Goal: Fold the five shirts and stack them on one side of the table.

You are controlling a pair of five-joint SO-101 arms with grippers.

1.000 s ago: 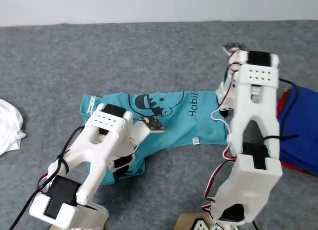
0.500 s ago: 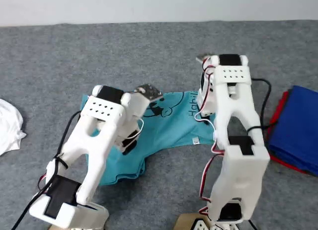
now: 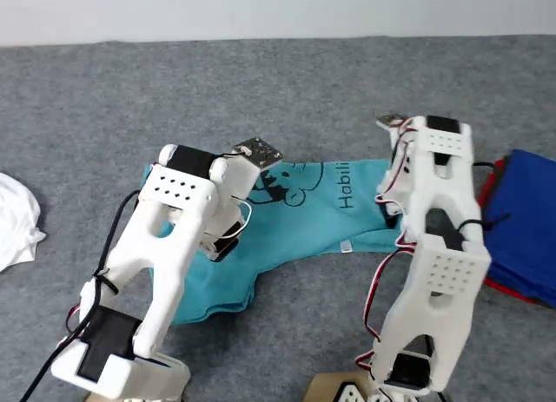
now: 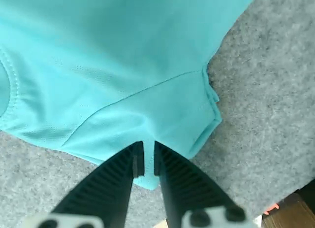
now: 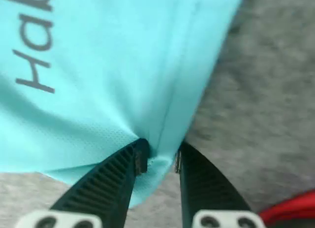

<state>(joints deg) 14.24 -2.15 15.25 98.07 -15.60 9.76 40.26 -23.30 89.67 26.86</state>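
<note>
A teal shirt (image 3: 304, 220) with a dark print lies crumpled on the grey table between my two arms. My left gripper (image 4: 149, 156) is shut and empty above a seamed corner of the teal shirt (image 4: 123, 65) at its left end. Its arm (image 3: 178, 220) stands over that end. At the shirt's right edge, my right gripper (image 5: 157, 159) is closing on a fold of the teal shirt (image 5: 98, 55) near the lettering. The right arm (image 3: 434, 185) hides that edge in the high view.
A folded blue shirt (image 3: 526, 220) lies on a red one (image 3: 495, 181) at the table's right side, close to the right arm. A crumpled white shirt (image 3: 17, 220) sits at the left edge. Bare grey table (image 3: 261, 89) stretches behind.
The left arm lifted towards the back. The right arm swung left, then back right, and the shirt's right end stayed about where it was.
</note>
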